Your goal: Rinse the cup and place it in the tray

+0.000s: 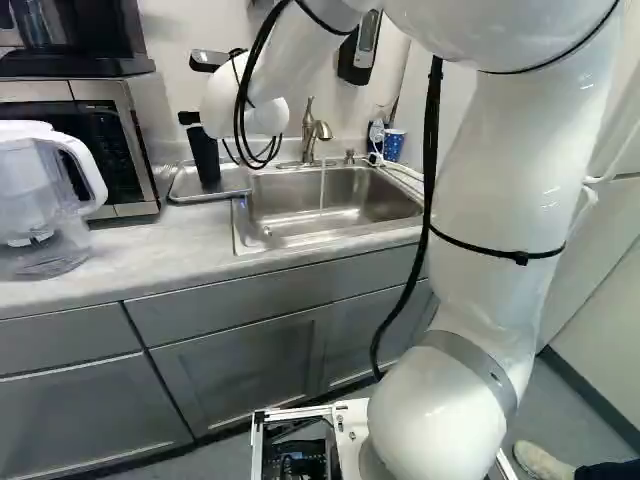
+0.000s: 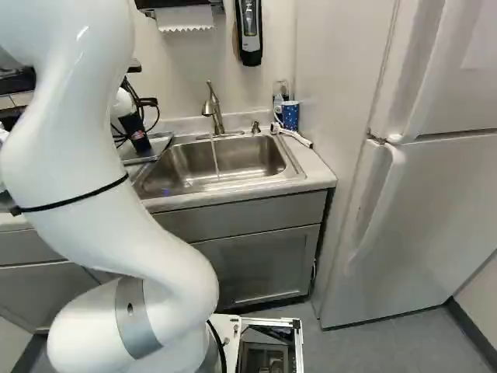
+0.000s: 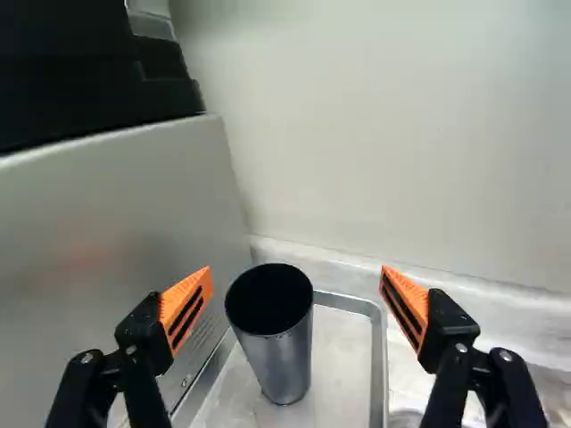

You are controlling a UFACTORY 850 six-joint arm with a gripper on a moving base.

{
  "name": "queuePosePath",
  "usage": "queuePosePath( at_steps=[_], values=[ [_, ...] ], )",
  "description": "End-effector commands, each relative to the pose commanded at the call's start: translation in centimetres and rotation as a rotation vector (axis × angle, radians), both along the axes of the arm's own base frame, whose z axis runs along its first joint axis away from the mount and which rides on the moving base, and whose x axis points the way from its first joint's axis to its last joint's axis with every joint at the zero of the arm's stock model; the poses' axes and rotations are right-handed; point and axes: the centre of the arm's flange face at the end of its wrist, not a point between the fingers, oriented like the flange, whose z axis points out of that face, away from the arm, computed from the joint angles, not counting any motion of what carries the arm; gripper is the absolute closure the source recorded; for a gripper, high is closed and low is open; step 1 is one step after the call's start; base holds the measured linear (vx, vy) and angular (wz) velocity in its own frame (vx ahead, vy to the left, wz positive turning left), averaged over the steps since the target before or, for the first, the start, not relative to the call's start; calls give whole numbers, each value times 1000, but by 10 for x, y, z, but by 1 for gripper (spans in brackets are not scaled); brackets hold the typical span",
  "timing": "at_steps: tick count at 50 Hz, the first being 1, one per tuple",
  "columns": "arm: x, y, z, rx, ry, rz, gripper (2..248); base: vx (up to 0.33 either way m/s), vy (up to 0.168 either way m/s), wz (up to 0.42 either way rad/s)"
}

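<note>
1 bent arm (image 1: 510,170) over tray (image 3: 343,374)

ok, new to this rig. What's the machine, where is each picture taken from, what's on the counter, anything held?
It's one white arm on a moving base, ending in a black hand with two orange-padded fingers. Both base views look past the arm from behind, one from each side; the wrist view looks along the hand.

On the counter, a dark cup stands in a metal tray beside the sink, where a thin stream runs from the tap. A clear pitcher and a microwave are at the left of the left base view.

Nothing is held: the fingers are open.
</note>
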Motion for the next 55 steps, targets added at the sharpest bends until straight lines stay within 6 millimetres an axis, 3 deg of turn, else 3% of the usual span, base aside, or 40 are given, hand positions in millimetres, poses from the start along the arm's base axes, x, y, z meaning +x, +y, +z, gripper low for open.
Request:
queuePosePath(
  at_steps=[55],
  values=[
    [-15,-90,56,12,-27,-133,3,0,0,0]
  ],
)
